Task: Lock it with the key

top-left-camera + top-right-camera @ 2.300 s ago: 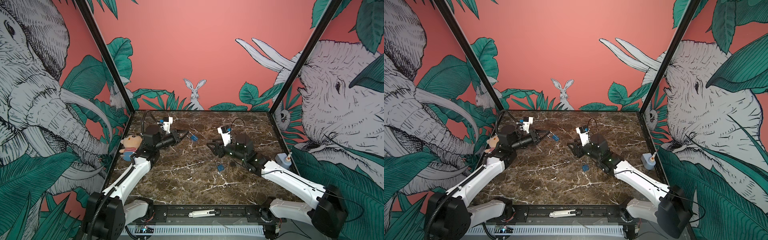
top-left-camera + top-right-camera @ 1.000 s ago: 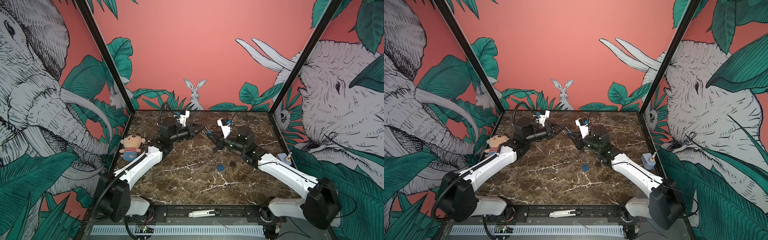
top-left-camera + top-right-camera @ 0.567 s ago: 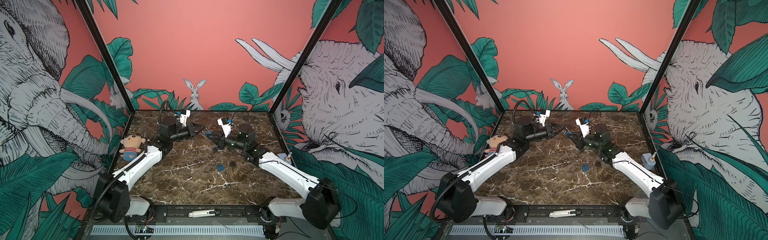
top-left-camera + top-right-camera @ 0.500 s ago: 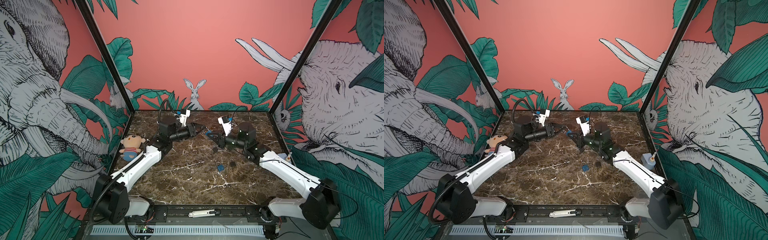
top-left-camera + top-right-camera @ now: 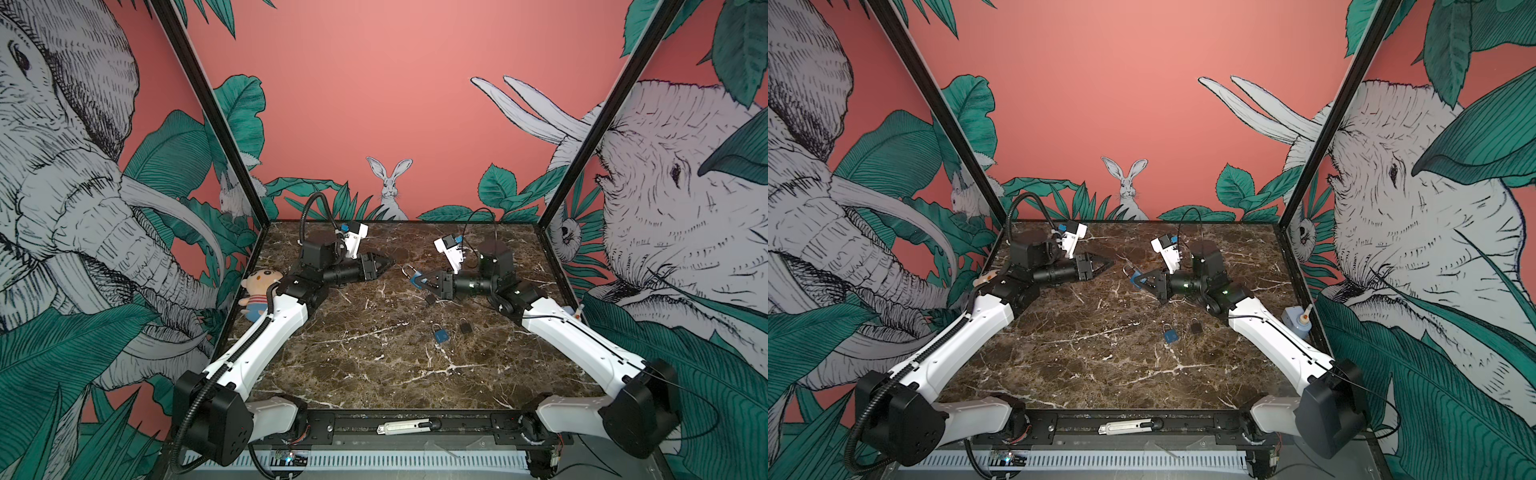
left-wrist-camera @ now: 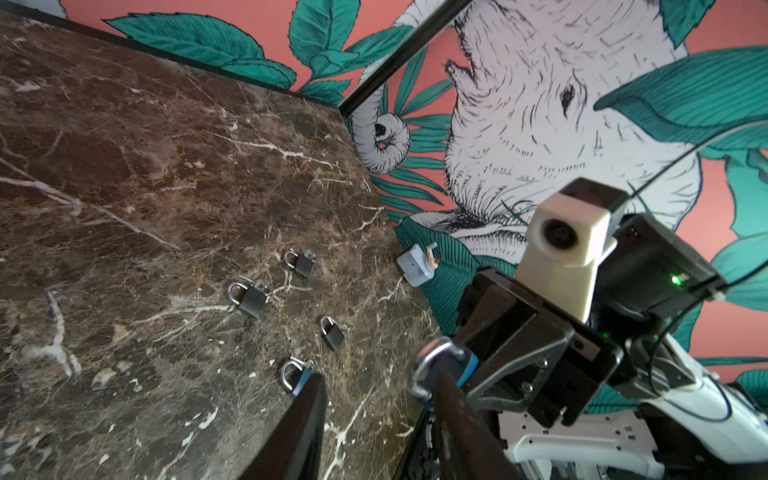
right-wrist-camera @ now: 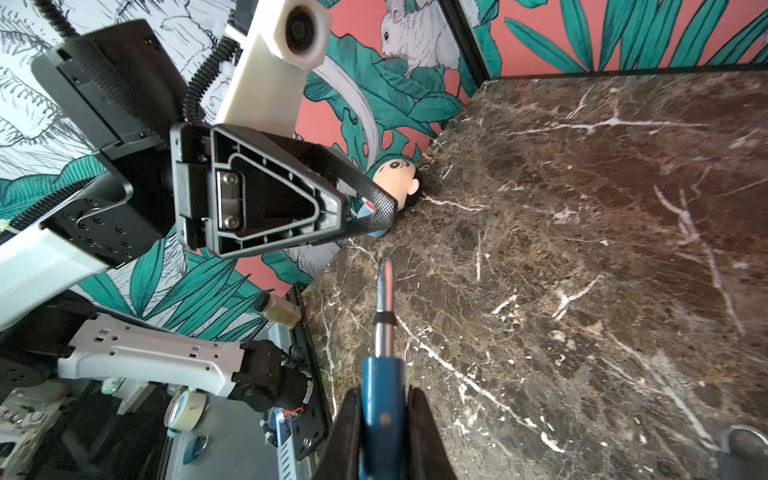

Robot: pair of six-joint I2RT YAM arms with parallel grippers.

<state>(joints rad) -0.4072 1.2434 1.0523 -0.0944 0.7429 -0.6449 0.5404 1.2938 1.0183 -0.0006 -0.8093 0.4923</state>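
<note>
**Top views.** The right hand (image 5: 426,282) is reaching out level over the far half of the counter (image 5: 374,374). Its jaws are pressing in on the body of a blue padlock (image 5: 417,279). The padlock is being held off the counter, and its shackle is pointing toward the left arm. The left hand (image 5: 388,264) is hovering opposite, near the shackle but apart from it. Its fingers are standing partway spread and gripping nothing. Both top views are showing the same arrangement (image 5: 1136,277). A second blue padlock (image 5: 441,335) and a black padlock (image 5: 466,327) are lying side by side on the counter, nearer the front than the right hand. A plush doll (image 5: 258,291) is lying at the counter's left edge.

**Left wrist view.** Bare counter is showing between the left hand's two dark fingers (image 6: 299,428). The held padlock's shackle is sitting close beside the other finger; contact cannot be told. Four loose padlocks are lying beyond, three dark and one blue, the blue one partly covered by a fingertip. A key is not showing clearly enough to log.

**Right wrist view.** The blue padlock (image 7: 382,399) is sitting edge-on, clamped between both pads, with its shackle projecting toward the left hand. Whether the shackle is latched cannot be told. The left hand's fingers are standing apart and empty, and the doll is lying behind them.
</note>
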